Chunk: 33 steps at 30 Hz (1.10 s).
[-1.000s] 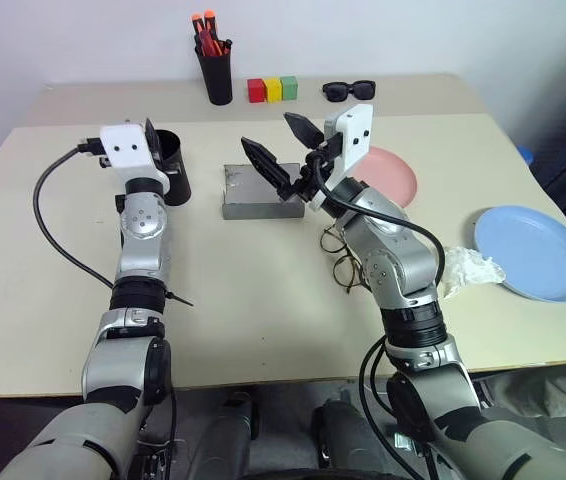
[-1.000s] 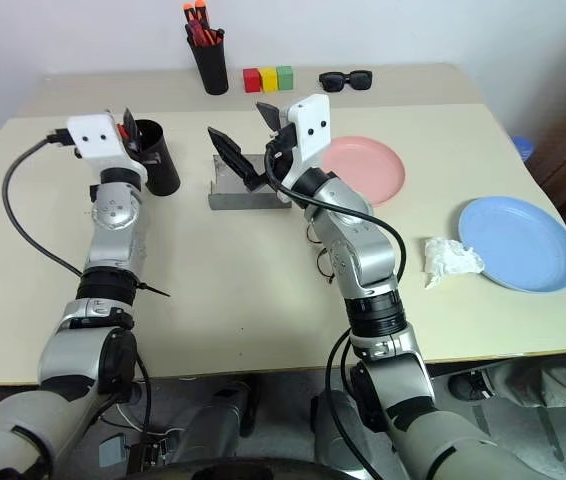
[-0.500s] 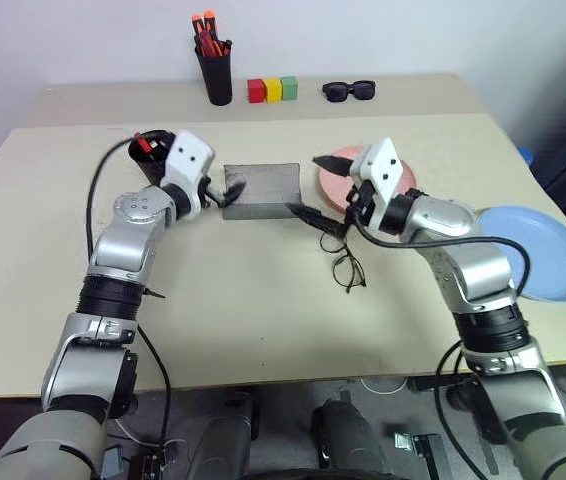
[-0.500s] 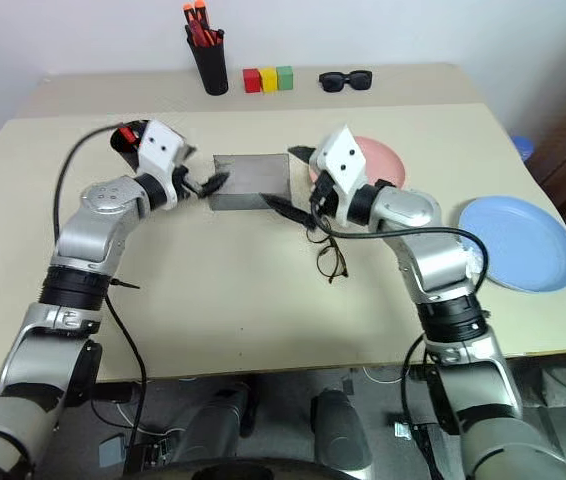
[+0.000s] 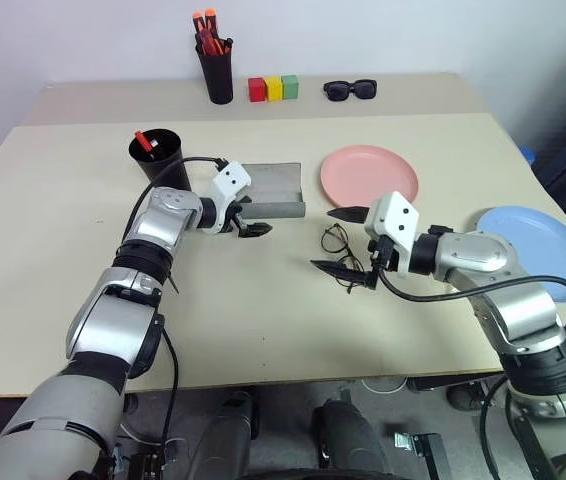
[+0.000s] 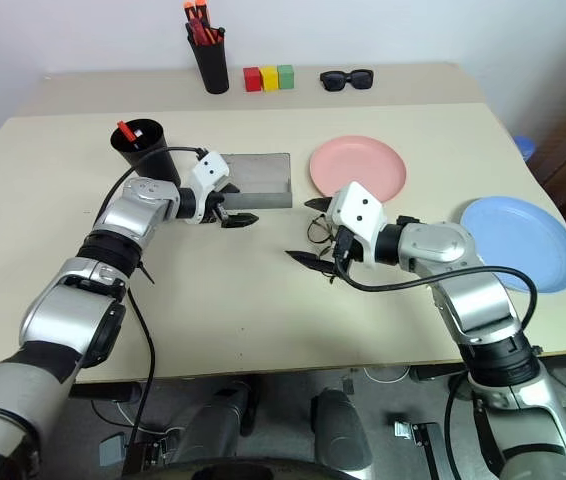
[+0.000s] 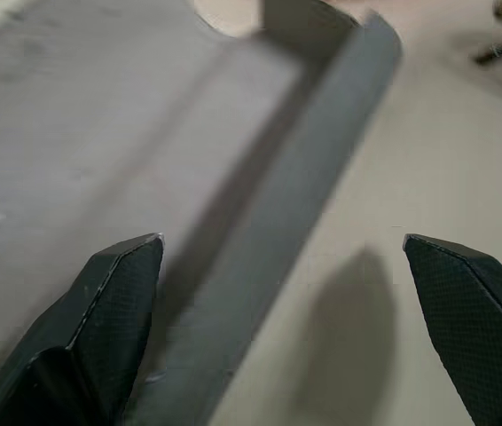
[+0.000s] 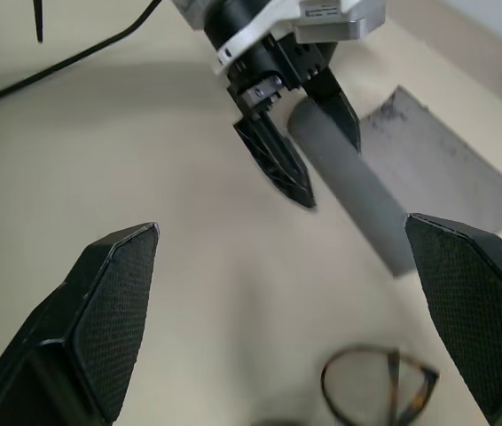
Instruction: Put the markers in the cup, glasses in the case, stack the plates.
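By the case (image 5: 271,190), the glasses (image 5: 338,245).

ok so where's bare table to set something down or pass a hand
The near strip of the table in front of both grippers is bare, as is the far left beyond the cup. A bare band runs between the back-row pen cup, blocks, sunglasses and the case. Crowded: the middle, where the left gripper, glasses and right gripper cluster beside the pink plate.

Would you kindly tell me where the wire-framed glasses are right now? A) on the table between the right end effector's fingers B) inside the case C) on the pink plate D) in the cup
A: the glasses lie on the table, between the open fingers of the right end effector, outside the case.
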Each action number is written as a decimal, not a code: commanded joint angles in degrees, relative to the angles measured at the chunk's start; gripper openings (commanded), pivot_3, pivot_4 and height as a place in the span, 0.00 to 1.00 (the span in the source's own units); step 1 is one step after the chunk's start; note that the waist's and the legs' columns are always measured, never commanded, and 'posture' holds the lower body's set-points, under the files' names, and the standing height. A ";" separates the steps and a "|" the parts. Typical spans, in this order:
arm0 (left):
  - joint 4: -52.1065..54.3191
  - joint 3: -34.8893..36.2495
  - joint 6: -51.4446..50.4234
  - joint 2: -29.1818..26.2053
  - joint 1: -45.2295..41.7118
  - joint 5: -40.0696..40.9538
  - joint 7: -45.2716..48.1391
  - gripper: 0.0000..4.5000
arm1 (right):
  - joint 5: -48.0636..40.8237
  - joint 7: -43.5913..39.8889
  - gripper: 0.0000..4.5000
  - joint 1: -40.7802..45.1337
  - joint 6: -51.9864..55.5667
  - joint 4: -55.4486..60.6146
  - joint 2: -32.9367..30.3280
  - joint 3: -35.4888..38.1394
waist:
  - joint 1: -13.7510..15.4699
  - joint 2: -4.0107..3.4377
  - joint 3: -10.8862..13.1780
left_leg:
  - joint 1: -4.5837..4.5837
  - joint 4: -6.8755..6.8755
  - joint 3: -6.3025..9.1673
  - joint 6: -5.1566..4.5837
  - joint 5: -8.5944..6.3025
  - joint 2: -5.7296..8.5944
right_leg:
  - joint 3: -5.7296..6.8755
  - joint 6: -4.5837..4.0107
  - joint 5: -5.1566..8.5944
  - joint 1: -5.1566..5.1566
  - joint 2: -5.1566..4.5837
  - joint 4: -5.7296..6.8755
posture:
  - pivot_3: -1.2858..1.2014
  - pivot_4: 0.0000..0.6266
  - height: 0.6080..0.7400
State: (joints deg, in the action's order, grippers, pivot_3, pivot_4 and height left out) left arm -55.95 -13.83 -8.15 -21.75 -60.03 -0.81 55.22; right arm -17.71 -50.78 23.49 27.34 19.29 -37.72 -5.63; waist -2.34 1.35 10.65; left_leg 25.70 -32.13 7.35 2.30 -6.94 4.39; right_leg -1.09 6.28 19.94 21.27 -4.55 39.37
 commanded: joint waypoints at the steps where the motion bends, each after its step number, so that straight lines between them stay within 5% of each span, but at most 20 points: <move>1: -2.01 0.58 2.88 0.35 -2.29 -1.18 1.06 0.60 | -0.73 1.05 1.00 -0.43 0.43 3.32 -1.00 2.51 | -0.01 0.00 0.00 | 0.00 0.00 0.00 0.00 0.00 0.00 | 0.01 0.00 0.00 0.00 0.00 0.00 | 0.52 0.24 0.95; 5: -2.78 1.04 7.28 0.46 -2.07 -1.55 1.87 0.14 | -0.90 1.46 1.00 -1.35 0.84 4.13 -1.31 3.13 | 0.10 0.02 0.01 | 0.01 -0.02 0.01 -0.01 0.00 0.01 | 0.02 0.00 0.00 -0.02 -0.01 0.00 | 0.52 0.24 0.95; 7: -1.59 1.38 9.75 0.15 -1.00 -1.00 4.06 0.01 | -0.93 1.54 1.00 -1.58 0.93 4.39 -1.38 3.32 | 0.11 0.03 0.02 | 0.02 -0.03 0.02 -0.01 0.00 0.01 | 0.02 0.01 0.00 -0.01 -0.01 0.00 | 0.52 0.24 0.95; 15: 11.24 0.38 15.37 -5.58 6.68 -1.31 12.93 0.01 | -1.26 0.88 1.00 -1.21 0.73 3.89 -1.96 2.97 | -0.25 0.02 0.02 | 0.02 -0.01 0.04 -0.01 0.00 -0.02 | 0.02 0.00 0.00 0.02 0.01 0.01 | 0.52 0.24 0.95; 26: 51.86 1.47 -6.42 -18.41 27.91 7.37 21.82 0.01 | -5.30 2.05 1.00 -0.17 11.19 1.39 -1.57 2.96 | 0.37 -0.03 0.02 | -0.01 -0.03 0.12 -0.02 -0.01 -0.04 | -0.03 -0.04 0.01 -0.06 -0.12 -0.01 | 0.52 0.24 0.95; 29: 55.66 1.99 -11.11 -17.84 29.19 8.33 19.68 0.21 | -4.23 3.04 1.00 1.44 14.24 -1.08 -2.27 2.25 | 0.96 -0.03 0.02 | -0.02 -0.10 0.13 -0.02 -0.01 -0.03 | -0.01 -0.05 0.01 -0.11 -0.12 -0.03 | 0.52 0.24 0.95; 33: 57.87 2.82 -8.74 -16.78 30.77 7.75 15.42 0.64 | -4.55 5.47 1.00 4.31 20.43 -4.41 -1.46 2.55 | 1.35 -0.04 0.03 | -0.02 -0.06 0.10 -0.03 -0.02 -0.03 | -0.03 -0.06 0.01 -0.07 -0.15 -0.05 | 0.52 0.24 0.95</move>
State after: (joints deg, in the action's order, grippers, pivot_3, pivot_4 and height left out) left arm -0.12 -12.59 -17.95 -38.84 -29.33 6.25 72.18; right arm -21.63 -46.37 26.38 45.58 14.99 -39.25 -3.99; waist -0.99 1.31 10.67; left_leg 25.69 -32.17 7.46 2.27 -6.96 4.36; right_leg -1.11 6.22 19.95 21.23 -4.70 39.33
